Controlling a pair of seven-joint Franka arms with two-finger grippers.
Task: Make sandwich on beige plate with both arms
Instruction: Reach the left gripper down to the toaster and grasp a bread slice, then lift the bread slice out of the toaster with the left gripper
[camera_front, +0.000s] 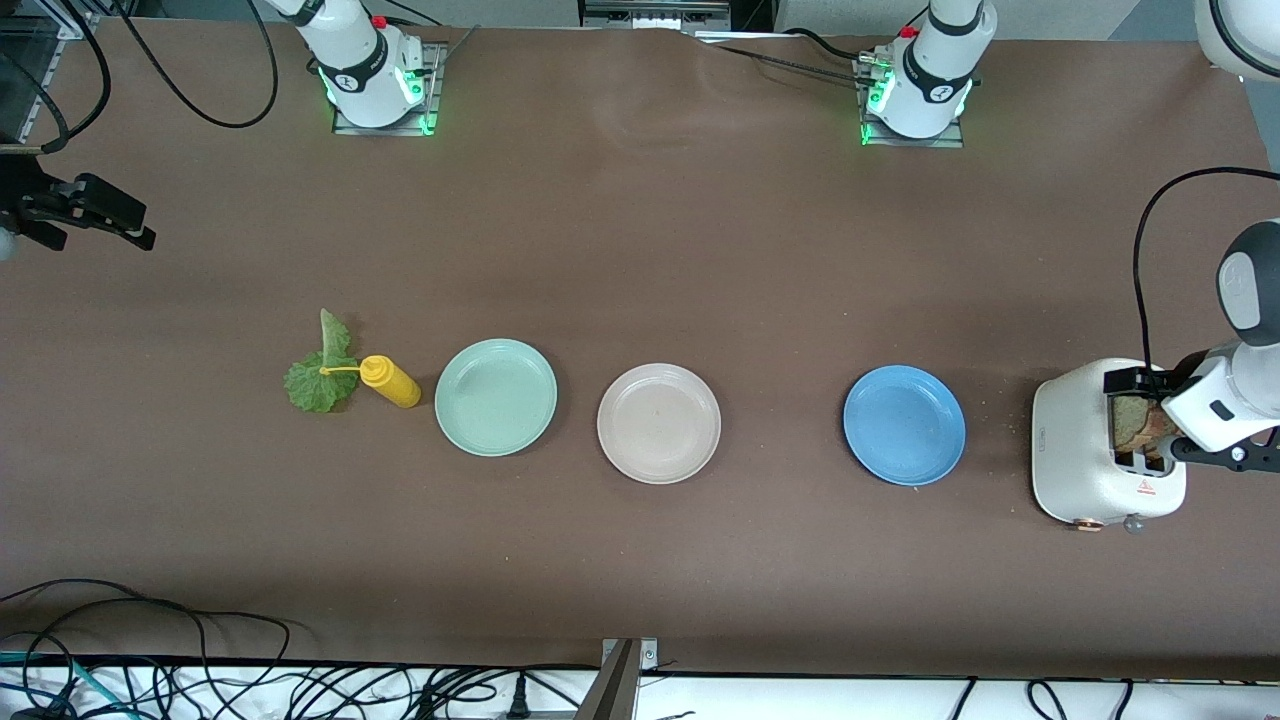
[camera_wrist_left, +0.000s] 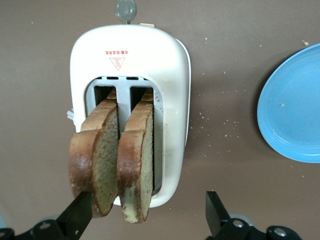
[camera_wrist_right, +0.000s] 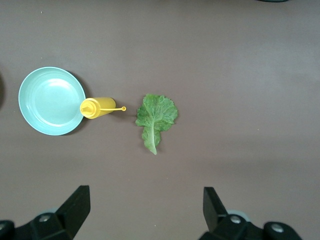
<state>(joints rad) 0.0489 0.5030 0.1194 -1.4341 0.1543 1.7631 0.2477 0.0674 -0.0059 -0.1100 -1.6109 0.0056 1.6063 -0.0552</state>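
Left gripper hangs wide open over the toaster, empty, lining up a bread slice to pinch next, while the right gripper waits open near the table's edge.

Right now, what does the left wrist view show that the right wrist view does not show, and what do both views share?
Only the left wrist view shows the white toaster with two bread slices standing in its slots, part of the blue plate, and the open left gripper over the toaster. Only the right wrist view shows the lettuce leaf, the yellow squeeze bottle beside the mint green plate, and the open right gripper over the table near them. Both show the brown table; neither shows the beige plate.
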